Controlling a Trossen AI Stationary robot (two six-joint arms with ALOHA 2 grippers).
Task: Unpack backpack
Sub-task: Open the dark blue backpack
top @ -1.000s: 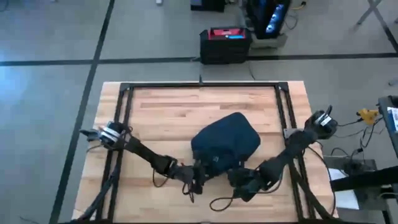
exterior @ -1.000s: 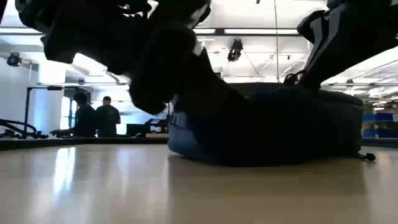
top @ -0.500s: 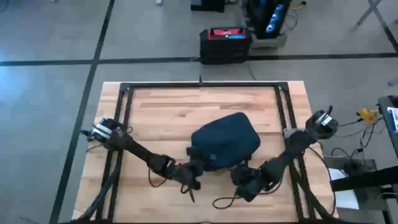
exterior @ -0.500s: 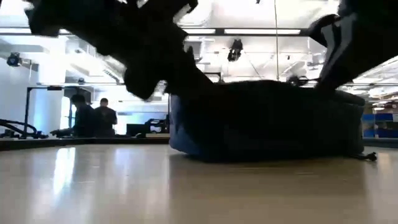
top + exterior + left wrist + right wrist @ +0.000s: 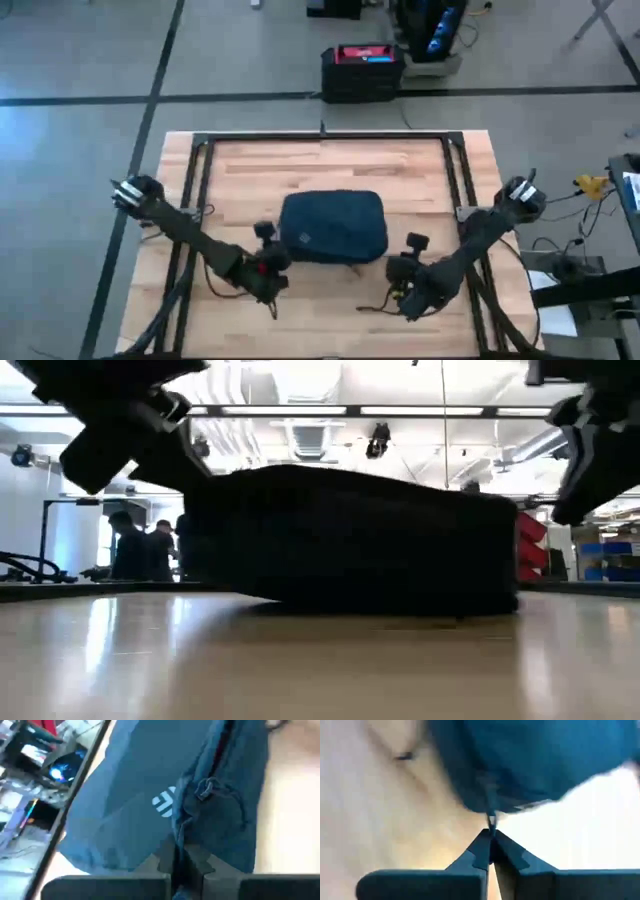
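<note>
The dark navy backpack lies flat in the middle of the wooden table, its small light logo patch facing up. In the low view the backpack is a long dark mound resting on its broad underside. My left gripper is at the backpack's near left corner, shut on its fabric. My right gripper is at the near right corner, shut on a thin tab that sticks out of the backpack's edge. My left gripper pinches a raised fold of the backpack's fabric between its two fingers, beside a seam below the logo patch. It comes slanting down from the table's near left. The backpack stays on the table. My right gripper pinches a thin tab or cord at the backpack's edge, at the free ends of its two fingers. It comes slanting down from the table's near right. The backpack's edge rests on the wood there.
A black frame runs along the table's left, far and right sides. A loose cable lies near the front edge. Beyond the far edge a black case with a red top stands on the floor. People stand far behind.
My left gripper has drawn back toward the table's left edge and risen. The backpack has slid leftward with it and turned from a slanted, bunched heap to lie stretched out and square with the table. My right gripper has moved to the right and away from the table's front edge.
</note>
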